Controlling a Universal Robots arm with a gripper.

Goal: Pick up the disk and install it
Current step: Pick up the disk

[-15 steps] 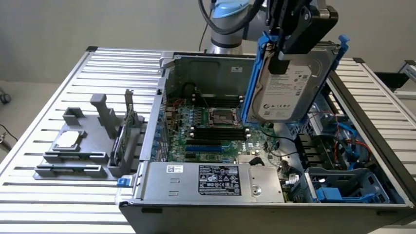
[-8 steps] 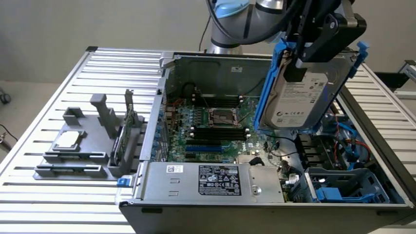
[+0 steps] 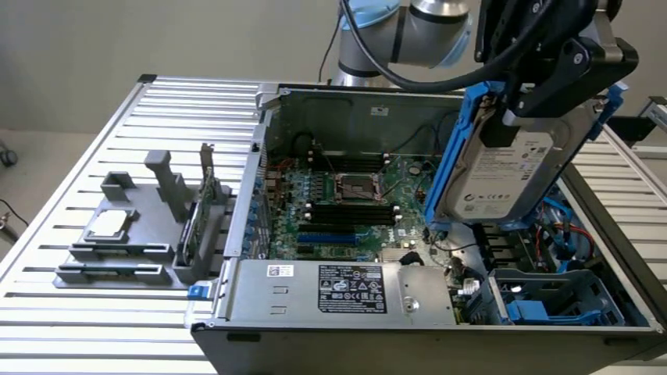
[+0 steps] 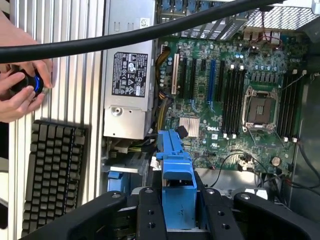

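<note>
The disk (image 3: 513,168) is being pinched by the gripper (image 3: 536,98) — long axis near upright — over the drive bay (image 3: 547,303) end of the case (image 3: 417,345).

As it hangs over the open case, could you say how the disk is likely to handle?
The disk looks metal-bodied, so probably stiff and heavy for its size. Held tilted by one end in the tool, it might pivot. Its blue plastic carrier looks smooth, so it could slip or flex slightly.

The disk (image 3: 516,170) hangs above the case (image 3: 344,109), toward the exterior view's right.
</note>
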